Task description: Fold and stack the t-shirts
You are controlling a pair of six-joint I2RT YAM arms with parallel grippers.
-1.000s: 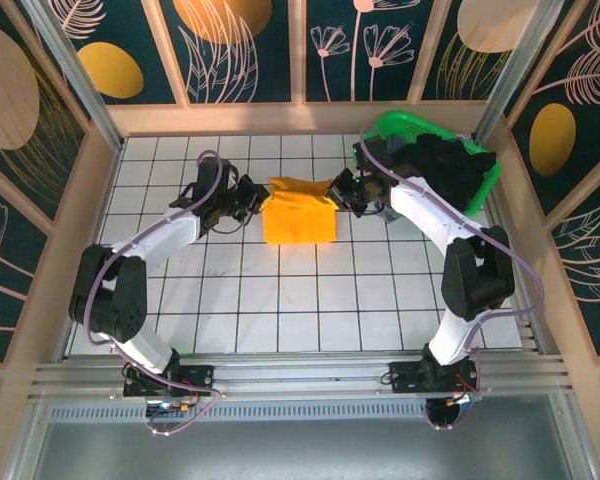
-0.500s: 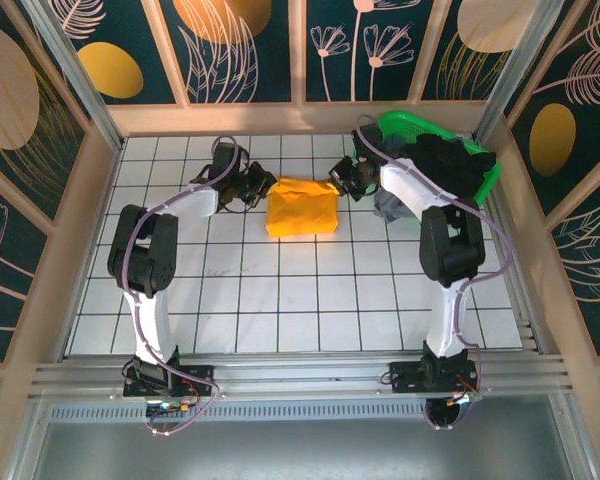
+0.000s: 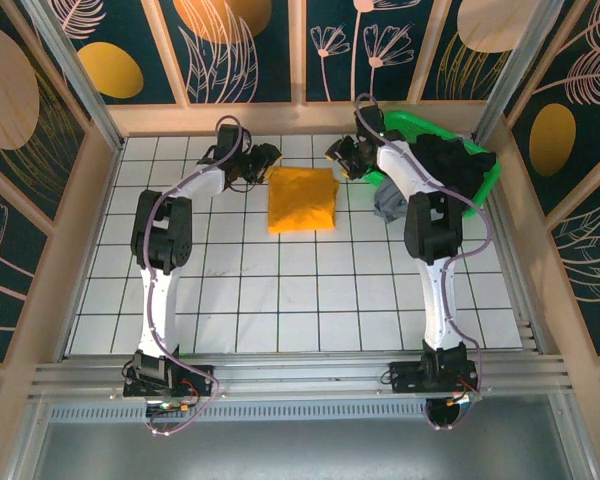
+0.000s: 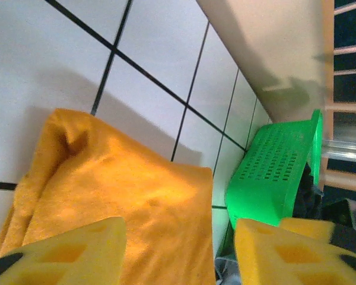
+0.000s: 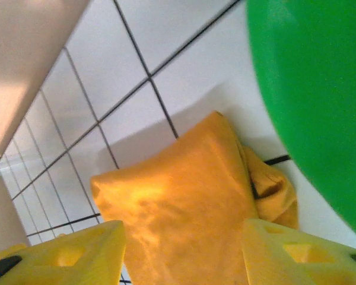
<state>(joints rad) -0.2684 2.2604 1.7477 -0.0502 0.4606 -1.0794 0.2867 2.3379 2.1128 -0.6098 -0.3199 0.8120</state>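
- Toward the far middle of the table (image 3: 240, 300), find the orange t-shirt (image 3: 301, 200) folded into a compact rectangle, flat on the white tiles.
- Looks set there as the base of the stack: bare tiles all round, and near the heap of unfolded shirts.
- Just off its far left corner, left gripper (image 3: 265, 160), jaws apart and holding nothing. From the left wrist, cloth lying loose beyond and between the yellow fingers (image 4: 65, 249).
- Just off its far right corner, right gripper (image 3: 338, 155), likewise spread and empty. Orange cloth beyond its fingers (image 5: 59, 249), not pinched.
- Mirrored stance at the two far corners probably explained by a two-handed job on that edge. With both pincers off the cloth, fold of this shirt judged finished.
- Further right, grey t-shirt (image 3: 388, 205) crumpled on the tiles, just beside the green basket (image 3: 405, 124).
- Inside that basket, black t-shirts (image 3: 450, 165) heaped and unfolded, some hanging over the rim.
- Judged early in the task: one shirt folded, the others yet to be fetched, folded and laid on top.
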